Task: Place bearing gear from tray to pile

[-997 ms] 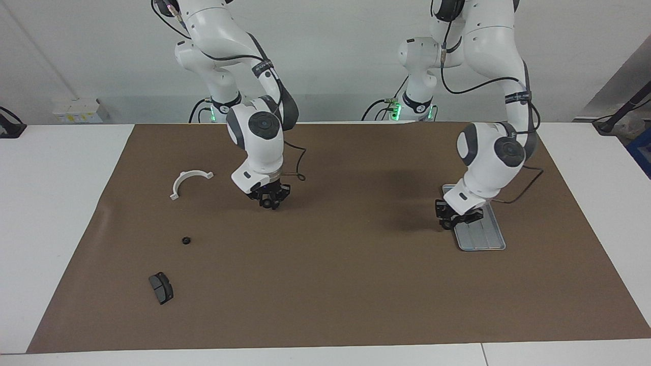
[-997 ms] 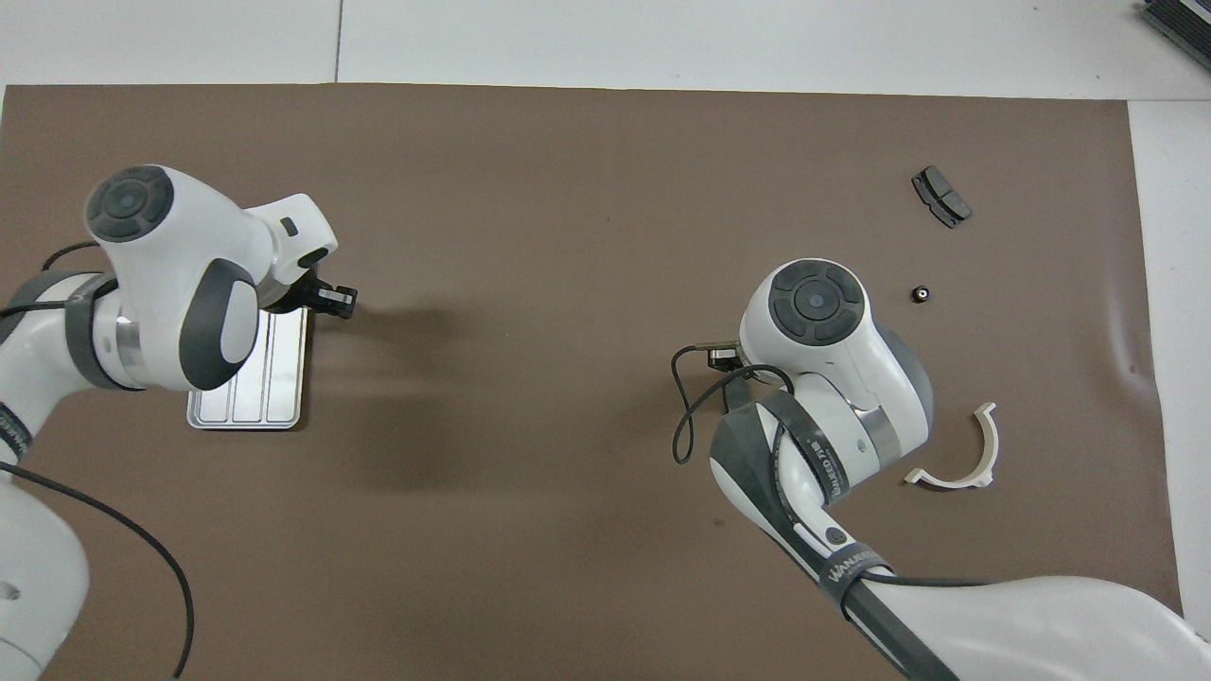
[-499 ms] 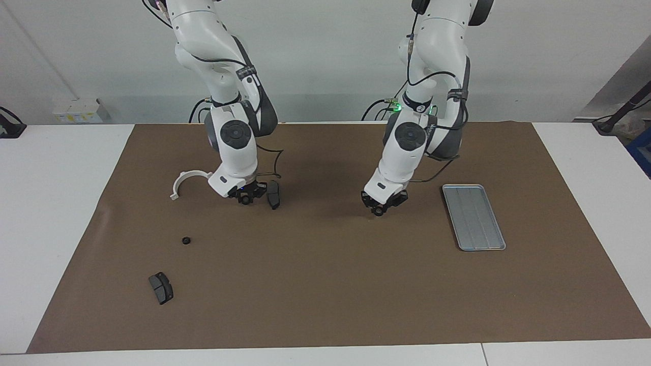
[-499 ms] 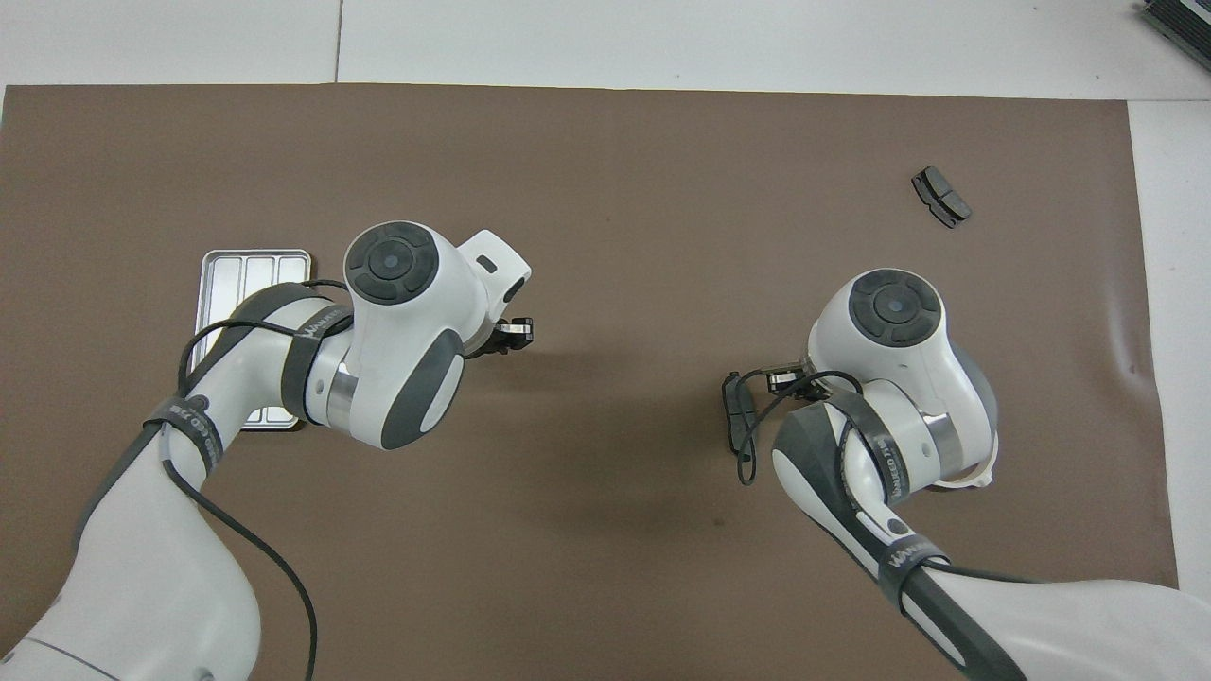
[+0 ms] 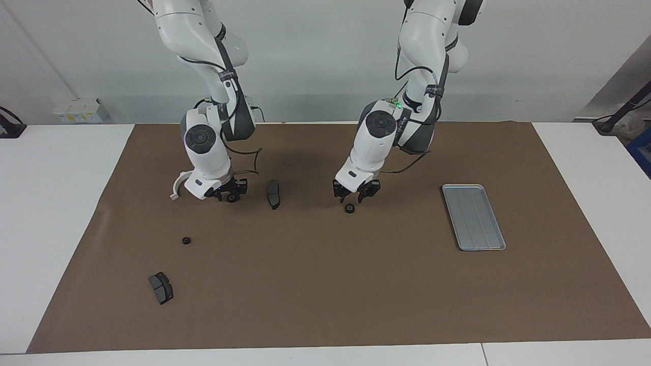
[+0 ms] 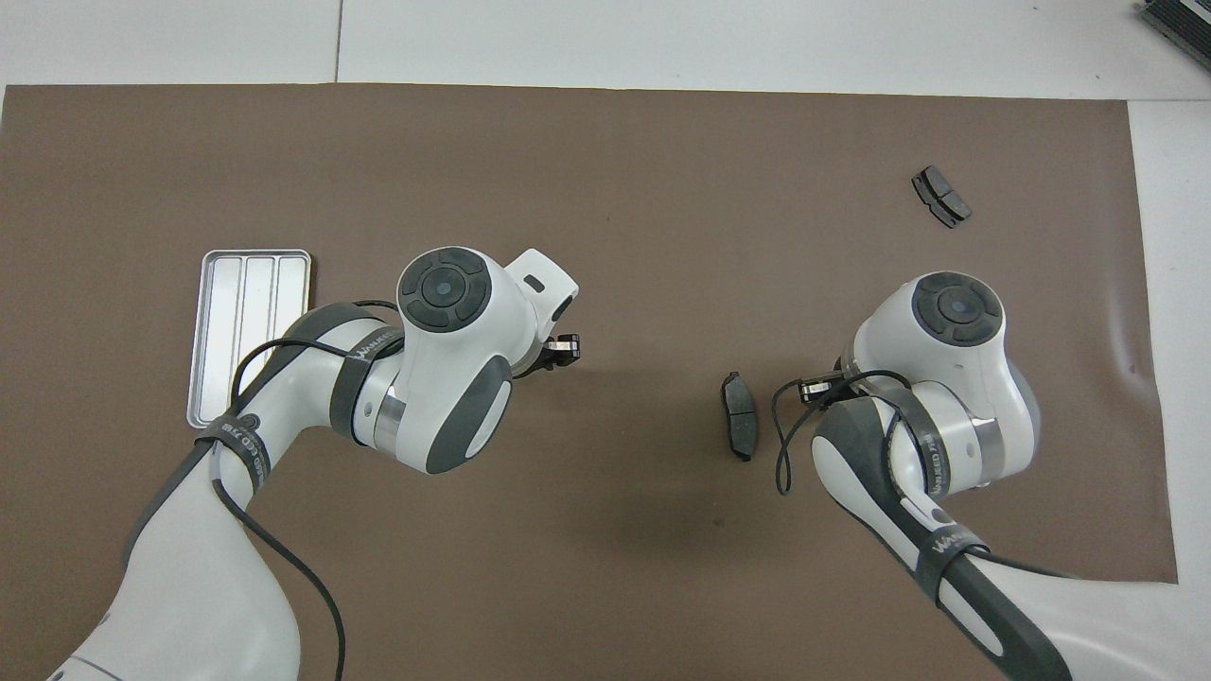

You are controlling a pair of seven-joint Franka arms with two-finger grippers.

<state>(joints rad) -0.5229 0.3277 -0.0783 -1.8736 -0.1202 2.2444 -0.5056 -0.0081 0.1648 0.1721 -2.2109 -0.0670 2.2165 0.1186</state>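
Note:
A small black bearing gear [image 5: 349, 208] lies on the brown mat in the middle of the table. My left gripper [image 5: 356, 194] hangs just above it, open, with the gear free of its fingers. The silver tray [image 5: 473, 217] at the left arm's end of the table is bare. The pile is a loose scatter: a white curved bracket [image 5: 176, 186], a dark brake pad [image 5: 273, 193], a second small gear [image 5: 186, 240] and another brake pad [image 5: 161, 287]. My right gripper [image 5: 229, 194] is low over the mat between the bracket and the nearer brake pad.
The brown mat [image 5: 325, 295] covers most of the white table. From overhead the tray [image 6: 248, 336] and two brake pads [image 6: 739, 427] [image 6: 940, 196] show, while the right arm [image 6: 946, 378] covers the bracket.
My left gripper has travelled from the tray toward the middle, opened, and a gear now lies under it. My right gripper has shifted toward the bracket, leaving a brake pad on the mat.

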